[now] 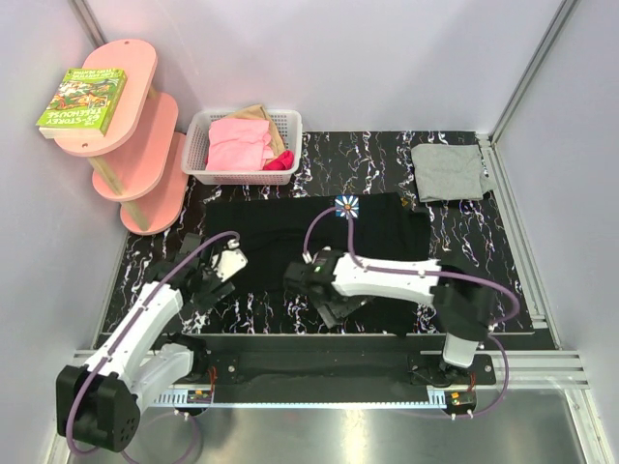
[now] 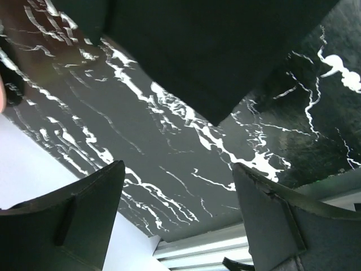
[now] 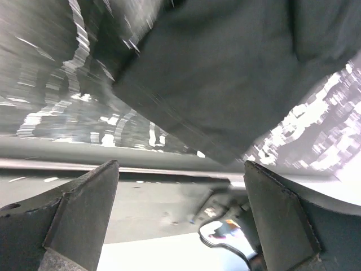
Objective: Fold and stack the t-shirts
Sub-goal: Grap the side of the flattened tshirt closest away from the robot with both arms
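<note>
Black t-shirt (image 1: 276, 232) lies spread at frame centre; grey t-shirt (image 1: 447, 172) sits folded at upper right. Left gripper (image 2: 177, 186) and right gripper (image 3: 180, 186) hover near the black shirt's lower edge, jaws apart and empty. Uneven pinches would likely skew the fold.

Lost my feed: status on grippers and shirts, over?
Left gripper, right gripper open, empty, by near edge of black flower-print cloth t-shirt. Folded light grey cloth t-shirt back right. Nothing blocking.
</note>
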You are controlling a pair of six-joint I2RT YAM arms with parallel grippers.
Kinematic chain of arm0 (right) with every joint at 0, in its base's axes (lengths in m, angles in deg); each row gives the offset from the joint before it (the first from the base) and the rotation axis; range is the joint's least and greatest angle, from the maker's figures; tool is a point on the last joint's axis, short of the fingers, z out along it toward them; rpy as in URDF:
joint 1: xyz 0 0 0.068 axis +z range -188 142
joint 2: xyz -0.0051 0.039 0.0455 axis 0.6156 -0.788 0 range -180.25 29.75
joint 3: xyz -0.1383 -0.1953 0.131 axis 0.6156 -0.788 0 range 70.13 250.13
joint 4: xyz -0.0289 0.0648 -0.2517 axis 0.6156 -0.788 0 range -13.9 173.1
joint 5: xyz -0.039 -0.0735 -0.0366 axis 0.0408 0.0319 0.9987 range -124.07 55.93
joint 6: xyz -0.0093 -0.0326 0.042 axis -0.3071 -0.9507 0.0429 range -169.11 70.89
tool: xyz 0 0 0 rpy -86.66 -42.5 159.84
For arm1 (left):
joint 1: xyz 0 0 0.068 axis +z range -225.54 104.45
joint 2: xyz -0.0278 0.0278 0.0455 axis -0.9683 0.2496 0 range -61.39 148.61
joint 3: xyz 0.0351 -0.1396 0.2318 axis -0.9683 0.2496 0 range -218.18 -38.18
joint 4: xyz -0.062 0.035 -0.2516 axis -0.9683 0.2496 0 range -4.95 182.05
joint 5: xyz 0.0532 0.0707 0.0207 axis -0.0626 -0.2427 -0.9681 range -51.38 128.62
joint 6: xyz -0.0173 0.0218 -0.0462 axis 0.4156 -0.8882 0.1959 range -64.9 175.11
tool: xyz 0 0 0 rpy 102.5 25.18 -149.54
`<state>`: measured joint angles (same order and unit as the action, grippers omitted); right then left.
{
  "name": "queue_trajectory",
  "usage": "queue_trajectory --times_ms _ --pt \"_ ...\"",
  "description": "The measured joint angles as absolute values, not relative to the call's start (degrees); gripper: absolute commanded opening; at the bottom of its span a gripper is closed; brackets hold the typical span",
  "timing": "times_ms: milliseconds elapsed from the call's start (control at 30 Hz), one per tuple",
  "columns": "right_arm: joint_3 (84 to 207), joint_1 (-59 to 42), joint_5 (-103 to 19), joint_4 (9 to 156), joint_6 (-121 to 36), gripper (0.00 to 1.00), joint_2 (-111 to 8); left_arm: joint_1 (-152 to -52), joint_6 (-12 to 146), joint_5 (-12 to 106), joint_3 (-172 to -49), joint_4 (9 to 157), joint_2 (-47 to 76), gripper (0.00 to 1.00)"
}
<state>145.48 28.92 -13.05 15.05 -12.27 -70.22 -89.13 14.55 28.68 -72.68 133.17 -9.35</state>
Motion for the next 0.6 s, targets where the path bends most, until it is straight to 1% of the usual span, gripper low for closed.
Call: queue_trajectory --times_ms 100,233,367,600 --pt "145.48 31.23 -10.8 11.7 -10.54 1.0 -74.33 -89.17 13.92 28.84 -71.89 132.16 -8.48 0.81" --pt "145.43 30.84 -9.64 9.39 -8.6 1.0 -73.41 -89.17 13.3 28.84 -70.67 128.12 -5.84 0.81" --pt "143.73 30.78 -9.75 9.41 -7.05 1.0 -72.21 -89.17 13.08 28.84 -68.18 124.71 -3.34 0.81" --pt "138.66 30.78 -11.72 13.15 -6.09 1.0 -73.43 -89.13 13.11 28.05 -66.91 118.39 1.84 0.81"
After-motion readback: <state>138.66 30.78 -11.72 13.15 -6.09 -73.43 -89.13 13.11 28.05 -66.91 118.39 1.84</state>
